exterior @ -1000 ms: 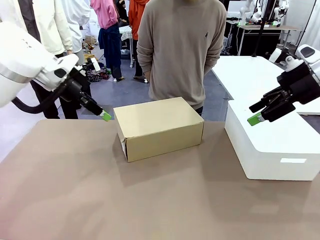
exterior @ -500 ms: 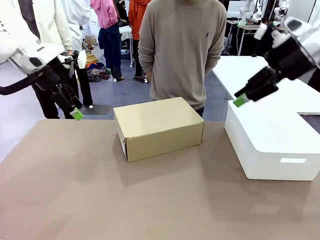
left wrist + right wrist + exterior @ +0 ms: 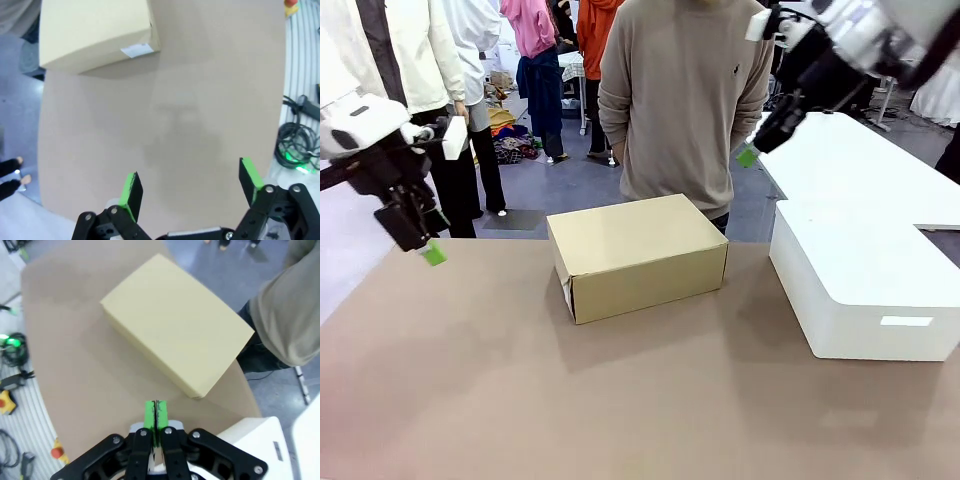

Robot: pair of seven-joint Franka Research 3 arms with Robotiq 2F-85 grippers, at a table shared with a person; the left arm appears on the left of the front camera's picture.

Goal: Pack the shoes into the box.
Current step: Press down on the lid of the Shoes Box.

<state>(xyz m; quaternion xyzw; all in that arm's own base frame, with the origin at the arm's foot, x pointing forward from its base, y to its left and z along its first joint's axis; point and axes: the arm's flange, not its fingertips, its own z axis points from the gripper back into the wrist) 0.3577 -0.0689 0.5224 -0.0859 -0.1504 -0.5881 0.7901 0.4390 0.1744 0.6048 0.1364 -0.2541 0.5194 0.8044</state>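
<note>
Box (image 3: 637, 255) plain tan; table (image 3: 620, 400) brown; big box (image 3: 860, 290) white; pads (image 3: 131, 194) green.

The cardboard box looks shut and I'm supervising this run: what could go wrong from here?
1. The cardboard box has its lid down, so nothing can go in until it is opened.
2. The right gripper hangs near the person; a swing could hit them.
3. The white box stands close by and could block a reach.

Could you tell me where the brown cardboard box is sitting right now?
In the front view the brown cardboard box sits closed at the far middle of the table, just in front of the person, with the white box to its right.
</note>
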